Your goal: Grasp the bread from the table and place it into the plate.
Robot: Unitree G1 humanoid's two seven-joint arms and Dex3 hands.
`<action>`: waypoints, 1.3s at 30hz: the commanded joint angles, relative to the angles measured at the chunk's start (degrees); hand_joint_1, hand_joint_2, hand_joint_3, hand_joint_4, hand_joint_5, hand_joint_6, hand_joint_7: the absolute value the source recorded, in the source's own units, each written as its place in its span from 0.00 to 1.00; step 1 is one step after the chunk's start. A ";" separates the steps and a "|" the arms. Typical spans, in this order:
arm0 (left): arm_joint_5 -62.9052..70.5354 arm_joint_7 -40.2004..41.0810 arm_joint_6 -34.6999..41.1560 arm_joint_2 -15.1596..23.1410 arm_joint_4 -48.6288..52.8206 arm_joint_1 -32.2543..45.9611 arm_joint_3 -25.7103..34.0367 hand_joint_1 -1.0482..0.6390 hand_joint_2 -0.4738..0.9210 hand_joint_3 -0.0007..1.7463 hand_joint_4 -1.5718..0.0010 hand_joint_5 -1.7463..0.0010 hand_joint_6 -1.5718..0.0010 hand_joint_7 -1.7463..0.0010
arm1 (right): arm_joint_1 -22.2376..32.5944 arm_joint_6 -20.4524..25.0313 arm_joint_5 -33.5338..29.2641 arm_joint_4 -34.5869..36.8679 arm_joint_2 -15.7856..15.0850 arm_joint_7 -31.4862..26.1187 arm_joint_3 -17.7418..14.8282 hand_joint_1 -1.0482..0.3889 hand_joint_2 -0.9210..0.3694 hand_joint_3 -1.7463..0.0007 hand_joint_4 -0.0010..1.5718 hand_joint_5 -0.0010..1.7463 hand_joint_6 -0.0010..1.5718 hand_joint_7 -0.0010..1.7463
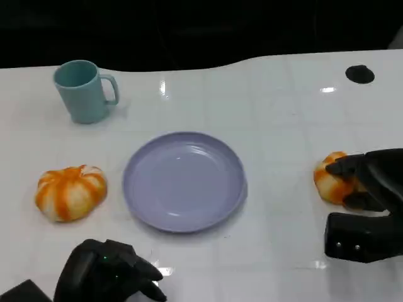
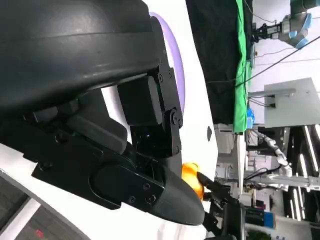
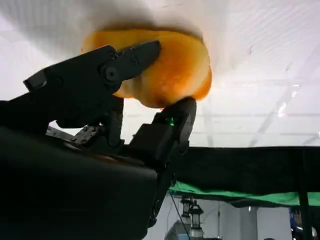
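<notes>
White table (image 1: 283, 126); lavender plate (image 1: 183, 180) at center, open room all round. Right hand (image 1: 368, 189) at 3 o'clock, fingers pinching bread (image 1: 330, 179). Left hand (image 1: 107, 270) at 7 o'clock, curled in, holding nothing.

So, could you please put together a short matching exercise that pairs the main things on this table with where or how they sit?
Things:
1. teal mug
2. lavender plate
3. striped orange bun
4. bread roll

Places or states:
A. lies left of the plate, untouched
B. far left corner, upright
C. between the fingers of the right hand
D. middle of the table, nothing on it

Pairs: 1-B, 2-D, 3-A, 4-C
</notes>
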 commanded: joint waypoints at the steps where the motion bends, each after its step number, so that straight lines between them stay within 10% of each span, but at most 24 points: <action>1: -0.41 0.19 0.12 0.59 0.32 -0.28 0.38 0.00 0.97 0.00 0.03 0.71 0.00 0.86 | 0.26 -1.82 0.47 1.29 -0.42 -2.60 0.59 0.75 0.05 1.00 0.55 0.99 0.66 0.60; 10: 0.00 0.84 0.42 0.61 -0.54 -0.06 0.29 0.00 0.98 0.00 0.03 0.71 0.00 0.86 | 1.23 -3.75 1.10 -1.46 -0.31 -6.20 0.30 0.76 0.05 0.99 0.56 1.00 0.57 0.77; 26: 0.12 0.80 0.94 0.61 -0.50 -0.52 0.08 0.00 0.98 0.00 0.03 0.71 0.00 0.86 | 5.42 -9.21 3.32 -13.48 -0.28 -7.58 -1.69 0.78 0.07 0.97 0.64 1.00 0.65 0.72; 30: 0.14 0.79 0.96 0.54 -0.46 -0.57 0.07 0.00 0.97 0.00 0.03 0.71 0.00 0.86 | 6.21 -10.95 4.06 -16.52 0.51 -6.95 -2.24 0.79 0.51 0.33 0.65 1.00 0.63 0.77; 39: 0.56 0.91 0.36 0.62 0.41 -0.91 0.16 0.00 0.98 0.00 0.03 0.71 0.00 0.86 | 6.08 -13.41 8.66 -21.78 6.46 -1.91 -2.84 0.83 0.63 0.13 0.67 1.00 0.62 0.82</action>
